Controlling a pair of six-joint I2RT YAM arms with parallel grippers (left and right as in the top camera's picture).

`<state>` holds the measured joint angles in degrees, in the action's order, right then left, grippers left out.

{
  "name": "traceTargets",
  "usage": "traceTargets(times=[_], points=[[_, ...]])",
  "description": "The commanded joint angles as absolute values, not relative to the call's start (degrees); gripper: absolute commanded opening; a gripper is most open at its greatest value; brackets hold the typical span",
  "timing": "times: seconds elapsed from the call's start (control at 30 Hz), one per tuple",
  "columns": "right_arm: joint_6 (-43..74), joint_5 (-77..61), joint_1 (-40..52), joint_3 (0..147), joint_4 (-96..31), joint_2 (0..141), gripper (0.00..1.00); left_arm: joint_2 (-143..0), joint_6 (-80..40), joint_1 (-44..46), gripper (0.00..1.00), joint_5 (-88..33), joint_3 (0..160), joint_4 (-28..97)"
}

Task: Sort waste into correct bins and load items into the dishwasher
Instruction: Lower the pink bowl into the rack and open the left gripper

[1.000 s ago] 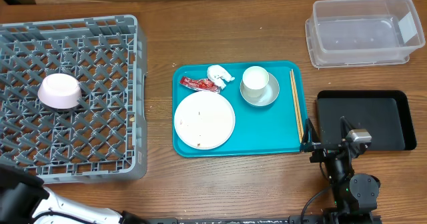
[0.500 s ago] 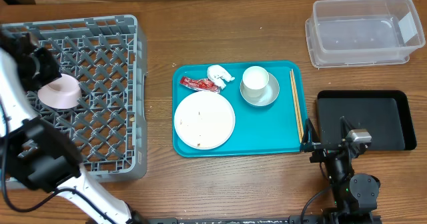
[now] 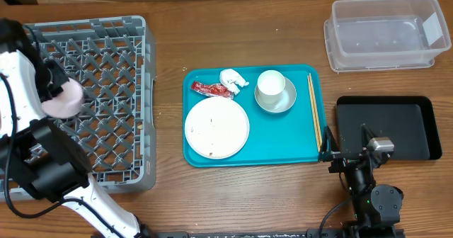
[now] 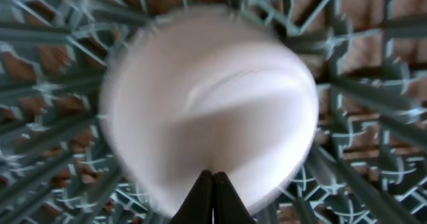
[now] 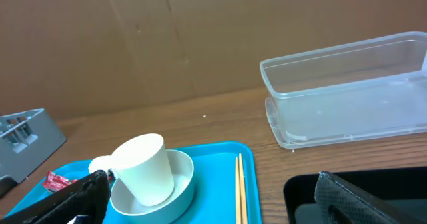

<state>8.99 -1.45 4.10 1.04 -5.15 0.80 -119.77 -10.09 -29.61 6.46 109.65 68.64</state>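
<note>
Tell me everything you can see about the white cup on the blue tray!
The white cup is plain and smooth, like plastic or china, and a bit wider at its open top. It sits inside a pale grey-blue bowl near the back of the teal tray. In the right wrist view it leans a little instead of standing straight. Nothing shows inside it. Only the bowl touches it.

Your overhead view is bright and even. Soft light falls from above, with only thin shadows along the rack (image 3: pixel 150 89) wall and the teal tray (image 3: pixel 283 135) edge. There's pale glare on the tub (image 3: pixel 382 62). Your left wrist view is smeared by motion blur: the bowl (image 4: pixel 210 111) is a washed-out blob and the rack is streaked around it. The right wrist view is crisp on the cup (image 5: pixel 143 167), but the fingers (image 5: pixel 353 201) nearest the lens are dark and soft.
</note>
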Motion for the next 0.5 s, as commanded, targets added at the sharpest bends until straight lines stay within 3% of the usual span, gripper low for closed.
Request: traceTargets(times=[0.0, 0.27, 0.47], points=[[9.2, -1.2, 3.8, 0.4, -4.8, 0.2, 1.0, -118.9, -8.8, -29.8, 0.04, 5.9, 107.1, 67.7], [9.2, -1.2, 3.8, 0.5, -4.8, 0.2, 1.0, -118.8, -14.5, -32.8, 0.04, 11.4, 108.8, 71.4], [9.2, -1.2, 3.8, 0.4, -4.8, 0.2, 1.0, -117.4, -14.8, -33.8, 0.04, -2.4, 120.3, 78.7]])
